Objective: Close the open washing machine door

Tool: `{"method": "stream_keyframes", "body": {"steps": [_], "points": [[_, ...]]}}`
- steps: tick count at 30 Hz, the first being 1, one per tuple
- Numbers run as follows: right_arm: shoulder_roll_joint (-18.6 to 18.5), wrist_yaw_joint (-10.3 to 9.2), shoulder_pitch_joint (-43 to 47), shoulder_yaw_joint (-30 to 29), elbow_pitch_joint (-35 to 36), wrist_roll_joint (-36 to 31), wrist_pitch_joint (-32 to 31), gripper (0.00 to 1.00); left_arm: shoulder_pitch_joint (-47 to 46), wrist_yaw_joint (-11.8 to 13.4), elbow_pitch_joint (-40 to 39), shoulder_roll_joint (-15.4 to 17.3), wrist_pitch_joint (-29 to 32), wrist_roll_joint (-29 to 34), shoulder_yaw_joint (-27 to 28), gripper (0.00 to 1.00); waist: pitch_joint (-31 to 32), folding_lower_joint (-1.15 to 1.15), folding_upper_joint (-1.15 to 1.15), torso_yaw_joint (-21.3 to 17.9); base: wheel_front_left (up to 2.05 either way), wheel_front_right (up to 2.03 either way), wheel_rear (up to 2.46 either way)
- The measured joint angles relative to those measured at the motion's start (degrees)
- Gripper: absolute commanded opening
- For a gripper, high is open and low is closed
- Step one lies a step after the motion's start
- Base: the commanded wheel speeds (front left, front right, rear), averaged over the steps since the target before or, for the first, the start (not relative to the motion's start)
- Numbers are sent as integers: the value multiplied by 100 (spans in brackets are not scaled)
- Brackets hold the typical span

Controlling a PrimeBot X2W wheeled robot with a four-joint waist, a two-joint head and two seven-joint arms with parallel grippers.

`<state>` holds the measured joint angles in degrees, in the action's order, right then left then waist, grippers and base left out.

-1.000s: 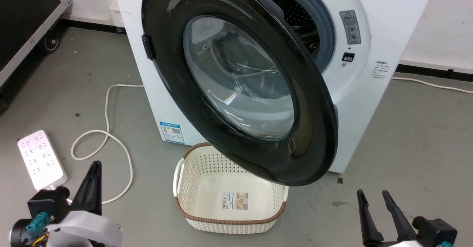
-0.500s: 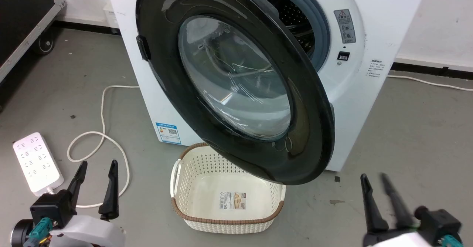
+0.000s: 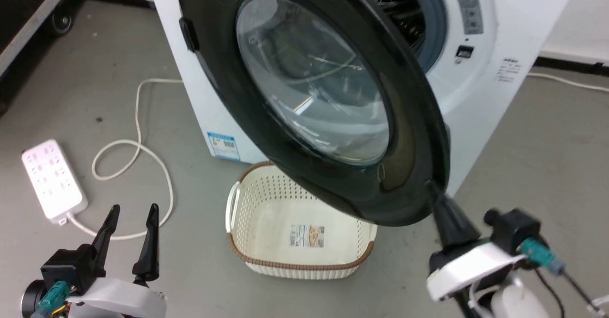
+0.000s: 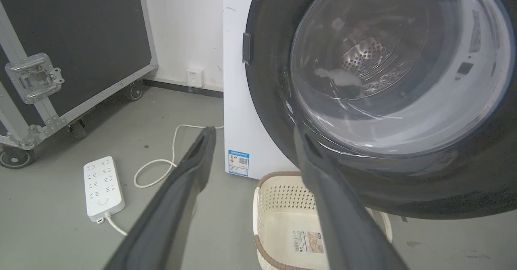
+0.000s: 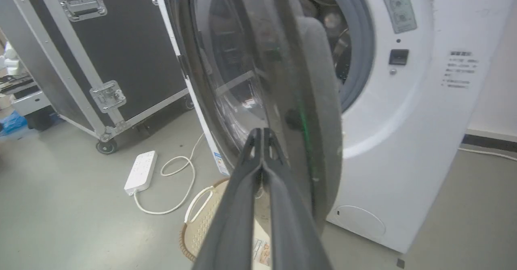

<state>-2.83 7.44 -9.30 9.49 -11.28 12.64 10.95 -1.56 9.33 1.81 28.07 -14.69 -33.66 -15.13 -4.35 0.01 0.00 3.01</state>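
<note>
The door (image 3: 404, 132) stands open across the upper middle of the frame, its free edge at lower right. My right gripper (image 3: 434, 190), fingers pressed together, is just beside that edge. The left gripper (image 3: 133, 209), spread, is well apart at lower left.

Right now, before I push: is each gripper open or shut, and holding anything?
Left gripper: open, empty.
Right gripper: shut, holding nothing, fingers together at the rim of the washing machine door.

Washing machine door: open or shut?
Open. The washing machine door stands swung away from the washing machine, with the drum visible behind its rim.
</note>
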Motion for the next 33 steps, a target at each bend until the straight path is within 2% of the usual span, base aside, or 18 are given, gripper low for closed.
{"method": "stream_keyframes", "body": {"steps": [9,33], "points": [[7,11,-669,-702,-735,-18,232,0,-119,-197,58,-73,1,80,191,100,-327,0,0,132,0,0,0],[7,10,-3586,-2573,-2379,-1181,331,0,-989,-964,120,-463,0,443,623,100,-1717,1,0,446,0,0,0]]}}
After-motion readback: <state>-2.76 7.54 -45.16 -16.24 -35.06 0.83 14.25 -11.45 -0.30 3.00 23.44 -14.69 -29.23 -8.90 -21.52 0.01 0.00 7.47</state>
